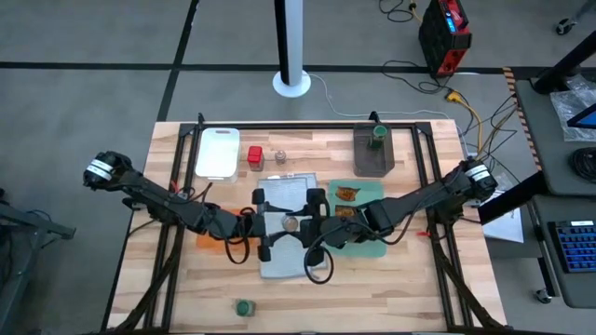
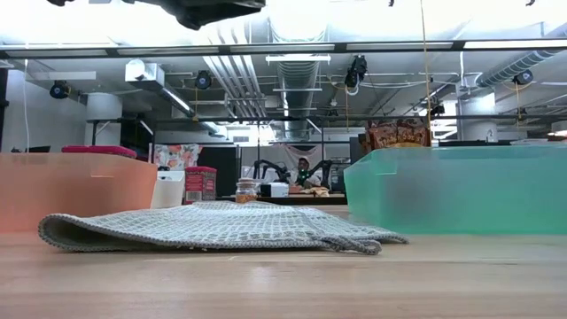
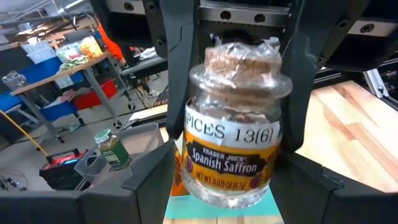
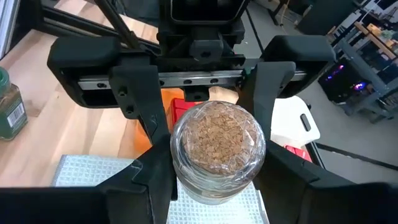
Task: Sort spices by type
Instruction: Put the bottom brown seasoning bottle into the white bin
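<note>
A clear saffron jar with a cork-coloured top hangs in the air above the grey cloth, between my two grippers. My right gripper is shut on it. My left gripper is open, with its fingers on either side of the jar's lower body. A second clear shaker and a red box stand near the far edge. One green-topped jar stands in the dark bin, and another stands by the near edge. Two packets lie in the green bin. My right gripper pinches the jar's upper body just below the top between its two fingers. It comes in level from the table's right. The jar is lifted clear of the cloth and tilted, with its top turned toward my right wrist.
The white board lies at the far left and the dark bin at the far right. The orange bin lies under my left arm. The green bin lies under my right arm. Bare wood shows along the near edge.
</note>
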`<action>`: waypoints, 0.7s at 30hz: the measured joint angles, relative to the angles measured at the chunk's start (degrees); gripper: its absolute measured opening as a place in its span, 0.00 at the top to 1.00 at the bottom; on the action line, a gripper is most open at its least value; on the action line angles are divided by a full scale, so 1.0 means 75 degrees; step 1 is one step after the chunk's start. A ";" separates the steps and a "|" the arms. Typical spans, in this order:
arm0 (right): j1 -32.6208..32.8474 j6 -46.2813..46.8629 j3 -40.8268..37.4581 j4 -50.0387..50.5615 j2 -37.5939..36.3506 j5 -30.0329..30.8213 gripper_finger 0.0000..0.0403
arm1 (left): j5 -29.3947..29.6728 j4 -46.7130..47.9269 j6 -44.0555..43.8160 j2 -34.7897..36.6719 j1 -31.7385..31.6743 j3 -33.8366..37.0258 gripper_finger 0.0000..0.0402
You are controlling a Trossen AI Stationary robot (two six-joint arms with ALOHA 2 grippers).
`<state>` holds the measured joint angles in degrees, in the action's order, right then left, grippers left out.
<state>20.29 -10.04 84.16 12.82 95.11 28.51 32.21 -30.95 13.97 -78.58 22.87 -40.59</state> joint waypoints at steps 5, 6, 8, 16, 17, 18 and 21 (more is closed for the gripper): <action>0.0000 0.0000 0.0000 0.0034 0.0000 0.0000 0.56 | 0.0003 -0.0039 0.0210 -0.0131 0.0000 -0.0084 0.53; 0.0003 0.0003 -0.0003 0.0063 0.0000 0.0000 0.56 | 0.0006 -0.0113 0.0267 -0.0173 0.0000 -0.0085 0.56; 0.0008 0.0003 -0.0006 0.0079 0.0000 0.0003 0.56 | 0.0028 -0.0305 0.0332 -0.0256 0.0000 -0.0073 0.57; 0.0006 0.0003 -0.0009 -0.0014 0.0000 -0.0015 0.34 | 0.0035 -0.0740 0.0441 -0.0354 -0.0001 0.0000 0.57; 0.0009 0.0003 -0.0009 -0.0023 -0.0013 -0.0006 0.31 | 0.0035 -0.0895 0.0501 -0.0354 0.0018 0.0045 0.57; 0.0011 0.0003 -0.0009 -0.0030 -0.0025 -0.0011 0.30 | 0.0035 -0.1046 0.0546 -0.0354 0.0038 0.0104 0.57; 0.0027 0.0003 -0.0009 0.0033 -0.0109 -0.0019 0.26 | 0.0033 -0.1435 0.0620 -0.0354 0.0057 0.0248 0.57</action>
<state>20.50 -10.02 84.09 13.07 94.30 28.37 32.45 -41.71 18.62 -81.23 23.30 -38.73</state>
